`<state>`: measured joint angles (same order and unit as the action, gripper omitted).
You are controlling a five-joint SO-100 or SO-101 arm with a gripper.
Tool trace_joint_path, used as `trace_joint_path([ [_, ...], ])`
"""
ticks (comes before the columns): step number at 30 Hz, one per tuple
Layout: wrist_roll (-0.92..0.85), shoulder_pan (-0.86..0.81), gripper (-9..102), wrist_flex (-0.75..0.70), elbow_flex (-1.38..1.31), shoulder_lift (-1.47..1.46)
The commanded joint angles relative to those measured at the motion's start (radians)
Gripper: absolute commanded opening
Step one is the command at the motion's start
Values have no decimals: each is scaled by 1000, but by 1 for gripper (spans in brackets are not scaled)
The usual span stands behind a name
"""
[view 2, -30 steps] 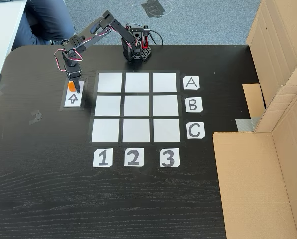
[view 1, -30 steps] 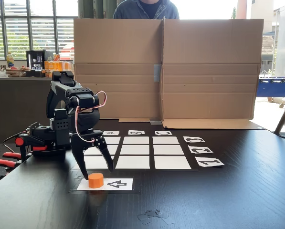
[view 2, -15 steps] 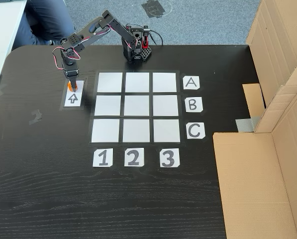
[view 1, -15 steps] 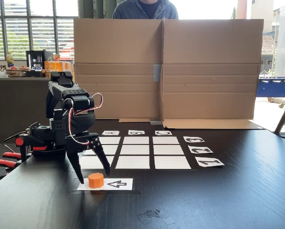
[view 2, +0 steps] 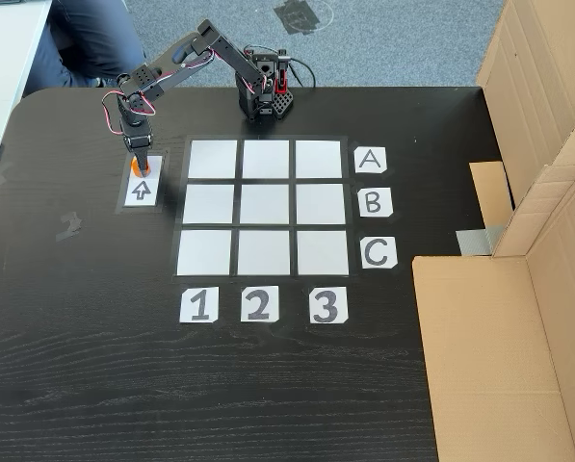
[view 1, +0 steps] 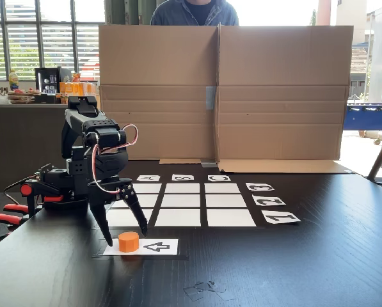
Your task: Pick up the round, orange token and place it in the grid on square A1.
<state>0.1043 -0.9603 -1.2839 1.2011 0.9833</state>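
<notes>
Gripper (view 1: pixel 125 236) spread wide, my fingers straddle the orange token (view 1: pixel 128 241) on the arrow card (view 1: pixel 153 247), left of the grid (view 1: pixel 183 203) on the table (view 1: pixel 293 268). Closing off-centre could knock it sideways.

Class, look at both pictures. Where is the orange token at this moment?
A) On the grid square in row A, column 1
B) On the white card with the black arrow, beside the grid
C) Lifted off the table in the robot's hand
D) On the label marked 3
B: the token sits on the arrow card beside the grid, with the open hand straddling it.
</notes>
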Motion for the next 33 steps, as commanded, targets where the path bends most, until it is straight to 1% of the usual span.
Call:
trace_joint_path([
  [1, 44, -11, 15, 9, -34, 5],
  [7, 46, -11, 9, 11, -34, 5],
  [14, 46, -9, 4, 9, -34, 8],
  [19, 46, -5, 4, -17, -34, 54],
  [33, 48, -8, 4, -221, 17, 350],
])
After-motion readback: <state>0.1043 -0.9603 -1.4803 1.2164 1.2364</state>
